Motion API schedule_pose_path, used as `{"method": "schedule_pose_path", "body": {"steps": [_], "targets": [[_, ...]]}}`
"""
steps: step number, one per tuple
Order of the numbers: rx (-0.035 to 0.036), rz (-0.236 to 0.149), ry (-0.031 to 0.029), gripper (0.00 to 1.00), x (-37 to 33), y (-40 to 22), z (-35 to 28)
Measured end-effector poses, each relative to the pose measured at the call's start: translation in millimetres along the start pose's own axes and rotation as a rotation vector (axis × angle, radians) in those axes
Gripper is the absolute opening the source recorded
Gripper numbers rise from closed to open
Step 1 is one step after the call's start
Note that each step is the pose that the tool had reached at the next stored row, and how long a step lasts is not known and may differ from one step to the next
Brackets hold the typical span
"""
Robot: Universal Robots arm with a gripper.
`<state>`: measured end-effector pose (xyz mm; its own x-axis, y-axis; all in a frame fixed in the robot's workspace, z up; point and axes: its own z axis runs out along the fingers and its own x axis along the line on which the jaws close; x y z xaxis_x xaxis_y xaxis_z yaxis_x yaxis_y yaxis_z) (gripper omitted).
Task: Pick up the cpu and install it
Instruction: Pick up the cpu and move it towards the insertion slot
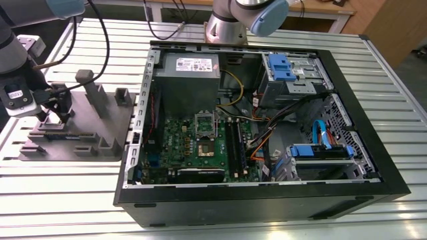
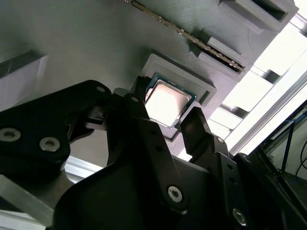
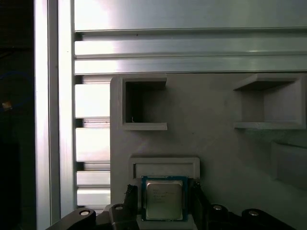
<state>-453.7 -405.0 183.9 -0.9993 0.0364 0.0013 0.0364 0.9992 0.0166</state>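
Pincer spread, one finger on each side of the cpu; contact cannot be told. Cpu lies flat, metal top up, in a square recess of the grey tray. Tray sits on the slatted desk, beside the open PC case, on the exterior view's left.

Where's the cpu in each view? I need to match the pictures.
Exterior view: in view between the gripper's fingers, above the grey fixture at the exterior view's left.
Second wrist view: cpu in its square pocket, flanked by the open gripper.
First wrist view: cpu in the same pocket.
Shared landmark: the grey fixture.
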Motion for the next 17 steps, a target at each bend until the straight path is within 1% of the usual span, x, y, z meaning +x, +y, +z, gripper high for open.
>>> {"method": "schedule_pose_path", "body": {"steps": [5, 7, 8, 17], "targets": [[-0.0001, -0.001, -0.0001, 0.56, 0.0, 0.0, 0.7], [-0.0001, -0.001, -0.0001, 0.55, 0.0, 0.0, 0.8], [-0.0001, -0.001, -0.0001, 0.48, 0.0, 0.0, 0.8], [-0.0001, -0.001, -0.0002, 0.47, 0.0, 0.0, 0.9]]}}
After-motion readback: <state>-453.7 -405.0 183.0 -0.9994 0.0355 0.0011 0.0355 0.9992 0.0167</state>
